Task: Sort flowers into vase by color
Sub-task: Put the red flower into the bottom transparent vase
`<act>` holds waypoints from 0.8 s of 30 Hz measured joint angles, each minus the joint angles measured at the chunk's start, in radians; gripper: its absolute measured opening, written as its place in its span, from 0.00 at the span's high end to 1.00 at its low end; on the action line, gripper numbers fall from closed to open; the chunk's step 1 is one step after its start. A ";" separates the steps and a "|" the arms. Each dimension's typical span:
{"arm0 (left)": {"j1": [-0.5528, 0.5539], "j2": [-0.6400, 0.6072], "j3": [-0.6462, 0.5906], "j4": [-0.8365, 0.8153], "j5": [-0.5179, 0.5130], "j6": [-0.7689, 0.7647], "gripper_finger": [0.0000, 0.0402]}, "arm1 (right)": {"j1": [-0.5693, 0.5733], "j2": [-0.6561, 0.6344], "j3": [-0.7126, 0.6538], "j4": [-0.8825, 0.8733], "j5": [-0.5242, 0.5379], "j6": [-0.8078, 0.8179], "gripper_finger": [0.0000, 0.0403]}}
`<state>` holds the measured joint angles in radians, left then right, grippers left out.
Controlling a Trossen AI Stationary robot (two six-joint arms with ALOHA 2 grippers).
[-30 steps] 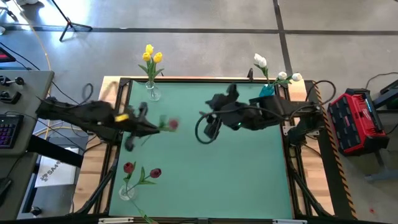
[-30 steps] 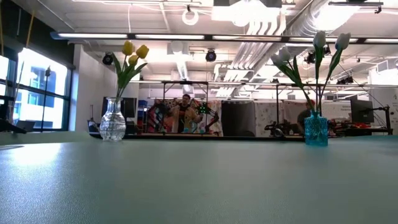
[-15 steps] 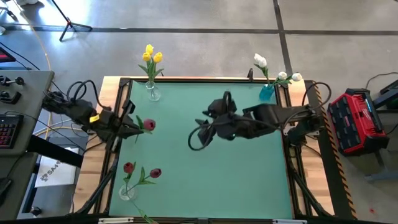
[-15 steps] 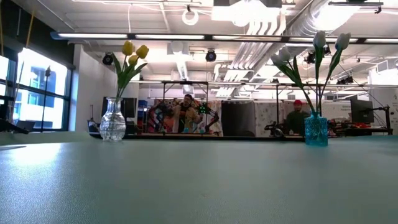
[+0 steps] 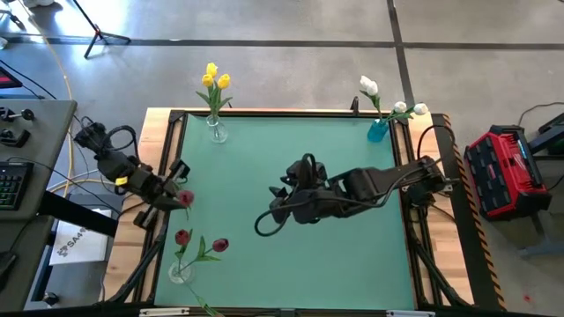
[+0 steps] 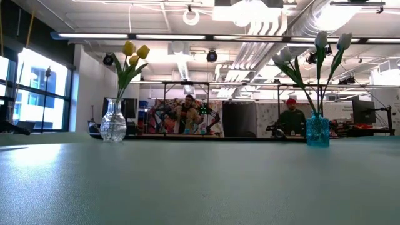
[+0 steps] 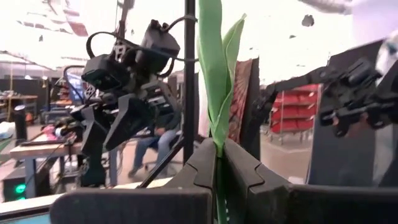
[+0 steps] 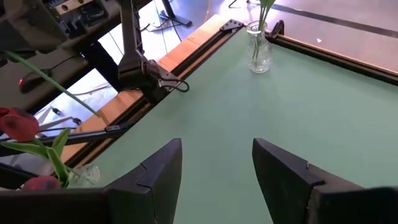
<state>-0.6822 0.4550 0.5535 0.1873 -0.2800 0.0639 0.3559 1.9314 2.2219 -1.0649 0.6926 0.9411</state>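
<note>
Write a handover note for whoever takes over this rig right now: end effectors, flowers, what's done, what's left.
Left end effector: shut on a dark red tulip, at the table's left edge above the red tulips' vase.
Right end effector: open, empty, over mid-table.
Done: three yellow tulips in the clear vase; three white tulips in the blue vase; two red tulips in theirs.
Left: put the held tulip in the red tulips' vase.

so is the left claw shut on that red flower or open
Shut. The left claw clamps the green stem between its fingers, and from above the red flower sits at its tip by the table's left edge.
</note>
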 joint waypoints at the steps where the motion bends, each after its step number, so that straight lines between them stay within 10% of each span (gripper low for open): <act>1: -0.014 -0.017 -0.014 0.007 -0.007 0.000 1.00 | -0.001 0.002 0.000 0.000 0.001 0.002 0.55; 24: -0.200 -0.174 -0.260 0.180 -0.075 -0.037 1.00 | -0.018 0.080 0.000 0.008 -0.055 0.102 0.55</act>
<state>-0.8818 0.2810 0.2932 0.3672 -0.3548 0.0269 0.3382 2.0117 2.2218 -1.0573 0.6380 1.0428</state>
